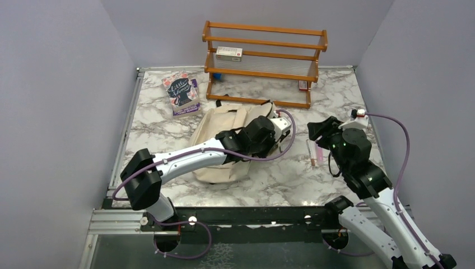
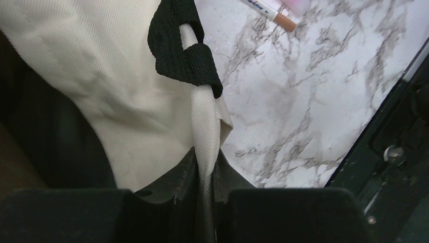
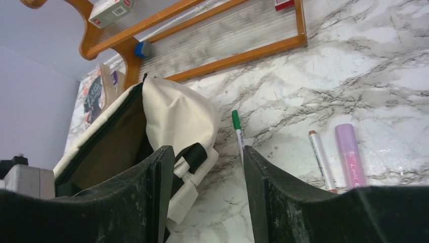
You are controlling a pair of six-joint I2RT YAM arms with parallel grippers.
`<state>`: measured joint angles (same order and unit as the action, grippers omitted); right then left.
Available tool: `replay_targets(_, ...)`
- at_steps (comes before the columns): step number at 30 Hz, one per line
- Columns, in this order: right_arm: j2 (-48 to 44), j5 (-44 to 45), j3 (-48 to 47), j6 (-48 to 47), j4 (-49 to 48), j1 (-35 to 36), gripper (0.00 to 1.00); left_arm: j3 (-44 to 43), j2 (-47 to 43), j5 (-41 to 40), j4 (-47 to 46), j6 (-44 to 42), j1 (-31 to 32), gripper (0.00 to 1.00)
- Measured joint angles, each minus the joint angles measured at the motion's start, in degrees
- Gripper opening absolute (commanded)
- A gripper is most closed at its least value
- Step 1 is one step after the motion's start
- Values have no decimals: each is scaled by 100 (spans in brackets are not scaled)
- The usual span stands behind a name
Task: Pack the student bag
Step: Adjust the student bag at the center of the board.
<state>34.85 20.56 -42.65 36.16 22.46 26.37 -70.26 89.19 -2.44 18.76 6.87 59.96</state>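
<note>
The student bag (image 1: 215, 126) is a cream canvas backpack lying in the middle of the marble table, its dark-lined mouth open toward the right. My left gripper (image 1: 275, 137) is at the bag's right end. In the left wrist view it (image 2: 207, 172) is shut on a cream strap (image 2: 205, 121) of the bag, below a black webbing loop (image 2: 184, 50). My right gripper (image 1: 319, 130) is open and empty, just right of the bag. In the right wrist view its jaws (image 3: 207, 167) stand partly open, well above the table, with the bag (image 3: 174, 109) ahead on the left.
A green pen (image 3: 237, 126), an orange-capped marker (image 3: 319, 157) and a pink highlighter (image 3: 350, 154) lie right of the bag; they show in the top view (image 1: 313, 152). A wooden rack (image 1: 263, 61) with a small box (image 1: 229, 52) stands at the back. A book (image 1: 182, 92) lies back left.
</note>
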Motion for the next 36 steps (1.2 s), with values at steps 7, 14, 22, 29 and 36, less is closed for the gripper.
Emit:
replay_targets(7,68,-28,26,7,101,0,62,9,170,186,-457,214,0,54)
replay_targets(14,44,-96,83,59,236,0,63,120,168,319,-857,367,-2,60)
replay_targets(22,125,-249,232,304,487,0,65,299,170,142,-872,387,-2,61)
replay_targets(29,264,-1080,896,723,221,-9,49,299,157,-264,-750,387,-2,62)
replay_targets(36,1405,-2629,1779,1237,-1257,-9,27,299,79,-562,-584,378,-2,62)
